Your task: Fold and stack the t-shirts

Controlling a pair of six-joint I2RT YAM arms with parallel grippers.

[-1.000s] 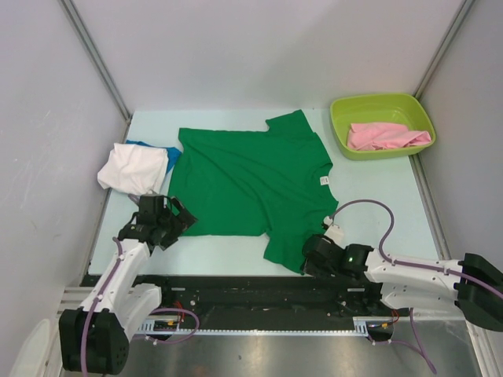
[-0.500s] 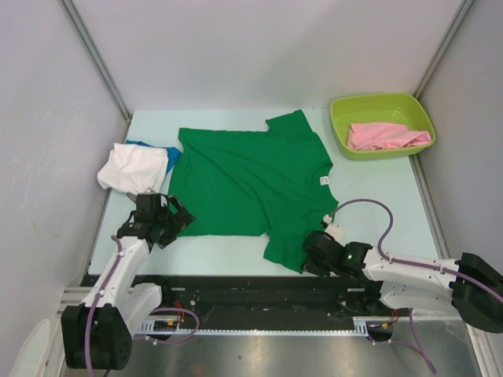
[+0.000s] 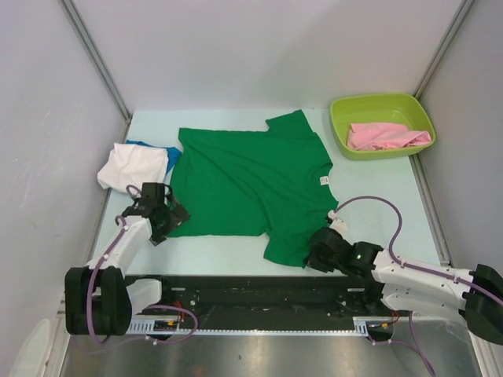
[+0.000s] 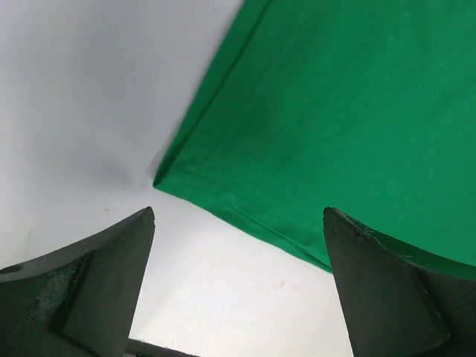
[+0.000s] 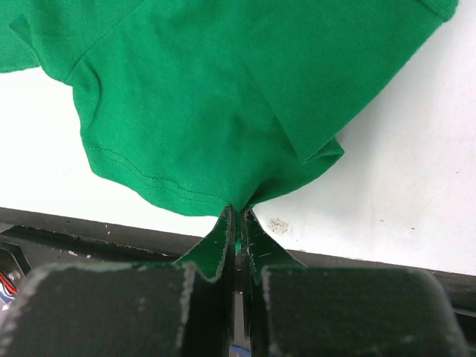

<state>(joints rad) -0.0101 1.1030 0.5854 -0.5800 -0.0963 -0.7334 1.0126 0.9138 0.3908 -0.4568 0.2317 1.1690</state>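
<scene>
A bright green t-shirt [image 3: 251,184] lies spread flat across the middle of the table. My right gripper [image 3: 314,255] is shut on the hem of its near sleeve [image 5: 223,149], pinching the cloth between the fingertips [image 5: 223,227]. My left gripper [image 3: 169,214] stands open just off the shirt's near left corner [image 4: 167,178], with bare table between its fingers [image 4: 111,260]. A white t-shirt [image 3: 134,167] sits folded at the left, on top of a blue one [image 3: 161,153]. A pink t-shirt [image 3: 385,136] lies crumpled in the tub.
The lime-green plastic tub [image 3: 343,126] stands at the back right corner. Grey walls close in the table on three sides. A black rail [image 3: 251,294] runs along the near edge between the arm bases.
My right gripper has shut on the green sleeve hem and shifted slightly. My left gripper has moved slightly left by the shirt's near left corner, still open.
</scene>
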